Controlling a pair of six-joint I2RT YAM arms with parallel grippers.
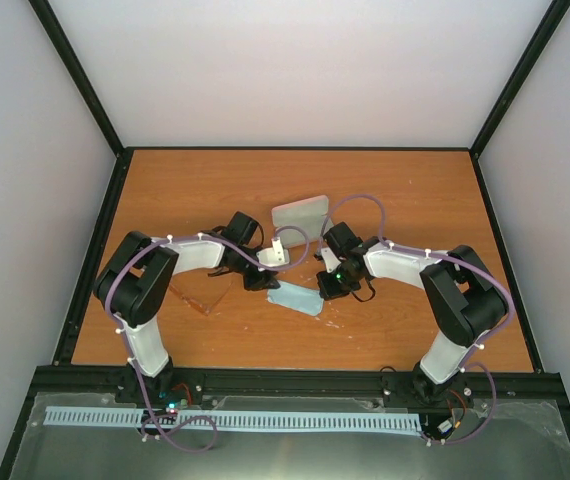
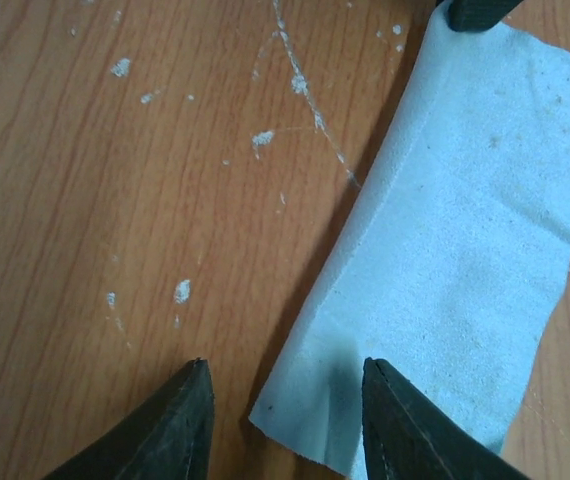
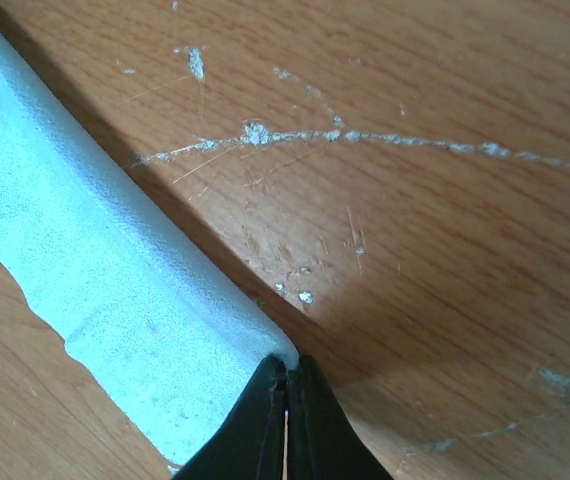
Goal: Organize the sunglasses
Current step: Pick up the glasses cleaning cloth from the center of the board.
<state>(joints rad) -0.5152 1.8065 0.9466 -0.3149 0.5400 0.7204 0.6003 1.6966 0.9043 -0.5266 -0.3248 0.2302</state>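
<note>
Pinching one corner of a folded light blue cloth (image 3: pixel 95 270), the right gripper (image 3: pixel 287 378) has its two black fingers pressed flat together, with the corner of the fabric caught at their tips. From that pinch the cloth runs away up and to the left in the right wrist view, a long folded strip over the scratched wooden table (image 3: pixel 425 230).

The left gripper (image 2: pixel 285 372) faces it from the opposite end of the cloth. Its jaws stand fairly wide apart and hold nothing. One finger hangs over the cloth's near corner, the other over bare wood just beside the cloth's edge. At the far end of the strip from this gripper, the dark tips of the right gripper show at the cloth's edge.

Seen from above, the two grippers point toward each other with the cloth between them. The sunglasses (image 1: pixel 202 299), amber-brown and see-through, lie on the table to the left gripper's left, beside its own forearm. They are well apart from the cloth and touched by neither gripper. Beyond both grippers, farther from the arm bases, sits a pale oblong case (image 1: pixel 300 214).
</note>
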